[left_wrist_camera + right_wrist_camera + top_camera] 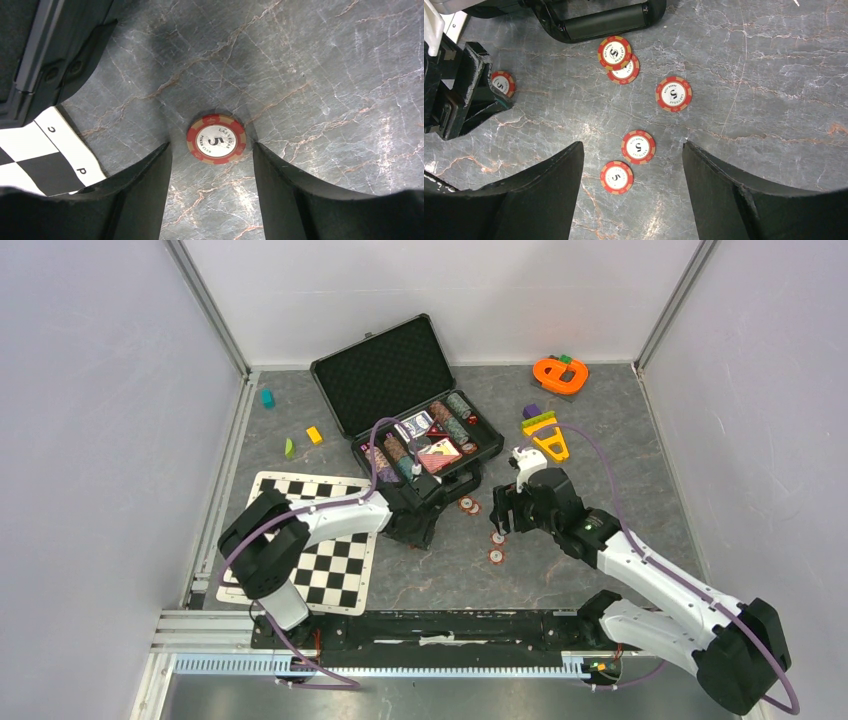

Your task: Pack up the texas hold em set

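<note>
A: Where's the briefcase (385, 375) sitting?
B: It's lying open at the back middle of the table (650, 440), with the lid leaning up toward the rear. Chip stacks (447, 422) and card decks (414, 426) are sitting in its foam tray.
A: Left gripper (211, 146)?
B: It's hanging low just in front of the case with its jaws apart, straddling a single chip (216, 139) lying flat on the table. The chip is sitting closer to the finger on the right of the wrist view. Can't tell if it's touching. Nothing is being gripped. A corner of the checkered mat (30, 155) is showing beside it.
A: Right gripper (631, 145)?
B: It's pointing down with its jaws wide, holding nothing. Two loose chips (616, 177) are lying between its fingers, and an overlapping pair (614, 52) is resting near the case handle (604, 22).
A: Anything else?
B: An orange toy (560, 373) and a yellow toy (548, 435) are sitting right of the case, apart from the chips.
</note>
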Robot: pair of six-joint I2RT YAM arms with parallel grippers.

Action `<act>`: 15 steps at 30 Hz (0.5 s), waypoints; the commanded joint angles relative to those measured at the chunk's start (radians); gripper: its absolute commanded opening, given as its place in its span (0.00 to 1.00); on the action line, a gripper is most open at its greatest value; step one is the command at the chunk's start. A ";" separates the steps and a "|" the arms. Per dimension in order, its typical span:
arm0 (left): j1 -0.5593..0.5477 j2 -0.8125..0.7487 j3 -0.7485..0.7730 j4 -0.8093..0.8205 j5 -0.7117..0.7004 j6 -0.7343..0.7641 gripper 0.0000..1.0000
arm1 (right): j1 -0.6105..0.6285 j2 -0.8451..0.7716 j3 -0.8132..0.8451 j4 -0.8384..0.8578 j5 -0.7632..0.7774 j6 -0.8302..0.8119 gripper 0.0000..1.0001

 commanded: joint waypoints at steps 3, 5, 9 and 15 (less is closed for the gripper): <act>0.002 0.047 0.037 0.018 0.026 0.030 0.60 | -0.007 -0.025 0.004 0.000 0.013 -0.012 0.77; 0.002 0.055 0.039 0.008 0.008 0.024 0.53 | -0.010 -0.030 0.002 -0.001 0.015 -0.012 0.78; 0.003 0.060 0.030 0.003 0.007 0.018 0.42 | -0.011 -0.031 0.002 -0.003 0.017 -0.013 0.77; 0.003 -0.009 0.005 0.036 0.023 0.029 0.39 | -0.012 0.008 0.011 -0.010 -0.035 -0.013 0.78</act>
